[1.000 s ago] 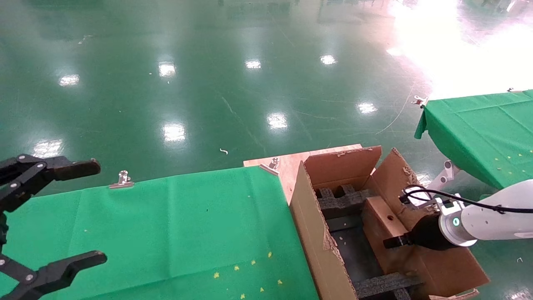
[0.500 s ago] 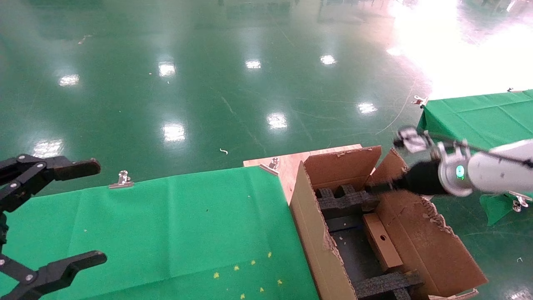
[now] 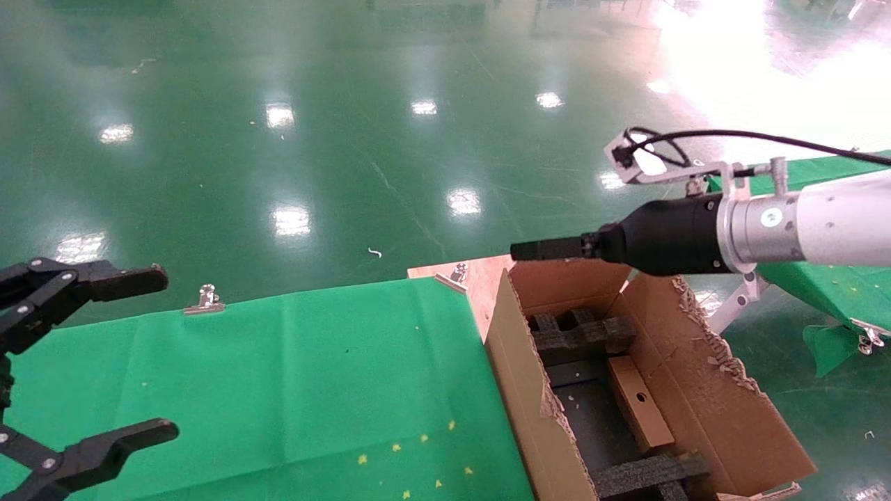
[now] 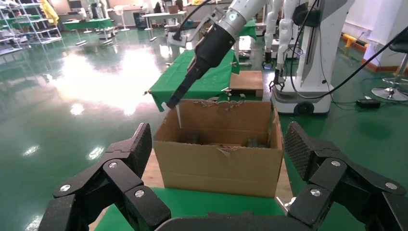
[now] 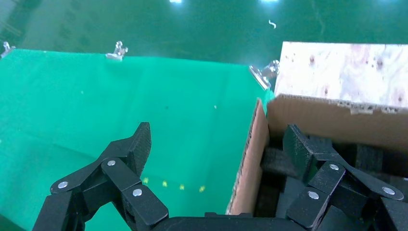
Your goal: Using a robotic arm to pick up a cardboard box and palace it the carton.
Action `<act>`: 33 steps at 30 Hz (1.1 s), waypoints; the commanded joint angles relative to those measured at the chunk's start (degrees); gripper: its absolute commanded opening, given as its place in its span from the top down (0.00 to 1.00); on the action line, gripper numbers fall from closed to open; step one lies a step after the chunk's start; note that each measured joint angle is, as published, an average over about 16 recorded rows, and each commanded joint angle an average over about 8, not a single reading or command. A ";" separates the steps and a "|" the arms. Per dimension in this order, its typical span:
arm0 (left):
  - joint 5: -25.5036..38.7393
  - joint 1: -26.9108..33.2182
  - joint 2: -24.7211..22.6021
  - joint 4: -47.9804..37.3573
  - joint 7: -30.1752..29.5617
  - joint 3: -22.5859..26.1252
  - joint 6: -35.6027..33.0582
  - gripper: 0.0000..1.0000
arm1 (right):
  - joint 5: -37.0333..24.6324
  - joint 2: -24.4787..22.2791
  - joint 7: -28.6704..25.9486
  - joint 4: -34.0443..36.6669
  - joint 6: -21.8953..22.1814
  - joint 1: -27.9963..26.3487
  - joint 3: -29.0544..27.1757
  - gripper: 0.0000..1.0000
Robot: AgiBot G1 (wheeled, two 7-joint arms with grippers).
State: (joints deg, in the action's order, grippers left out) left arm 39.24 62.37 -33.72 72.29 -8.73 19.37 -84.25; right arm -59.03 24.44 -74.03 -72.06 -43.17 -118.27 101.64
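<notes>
The cardboard box (image 3: 638, 402) lay inside the carton (image 3: 518, 390), on the dark floor of its interior beside the right-hand wall, its holed face turned up and tilted slightly, between the black foam insert (image 3: 581, 332) at the carton's far end and a second foam piece (image 3: 647, 472) at its near end. Nothing gripped it. Judged from that, the placing was done and what remained was only for the arm to clear away. The right gripper (image 5: 219, 144) hung above the carton's far left corner, well apart from the box, its fingers (image 5: 131, 148) spread wide with nothing between them; in the head view only its narrow black profile showed over the carton's back edge. The left gripper (image 4: 219, 154) was parked over the green cloth (image 3: 278, 376) to the left of the carton, also spread wide and empty. The box's underside and whether it sat flat against the carton floor could not be made out, since the carton's near wall and ragged flaps (image 3: 717, 348) hid part of the interior. From the left wrist view the carton's outer side, part of its inner walls and some of the dark foam showed. The carton's near end was cut off by the bottom of the head view.
</notes>
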 commanded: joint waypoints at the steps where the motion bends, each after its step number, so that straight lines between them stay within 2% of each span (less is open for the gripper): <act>1: 0.00 0.00 0.00 0.00 0.00 0.00 0.00 0.00 | 1.06 -0.12 0.30 -0.47 -0.62 -0.32 -0.58 0.00; 6: -0.01 0.00 0.01 -0.01 0.00 0.00 0.01 0.00 | 0.56 0.08 0.72 0.00 -0.57 0.59 -0.93 0.00; 10: -0.01 0.00 0.01 -0.01 0.01 0.00 0.01 0.00 | 1.24 0.50 3.24 -0.08 -2.28 2.87 -4.39 0.00; 33: -0.02 0.01 0.01 -0.02 0.02 0.02 0.01 0.00 | 7.63 4.55 27.32 -0.66 -18.42 24.47 -36.98 0.00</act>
State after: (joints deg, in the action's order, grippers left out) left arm 39.22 62.38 -33.71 72.27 -8.71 19.39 -84.25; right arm -51.40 28.98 -46.70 -72.72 -61.59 -93.80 64.66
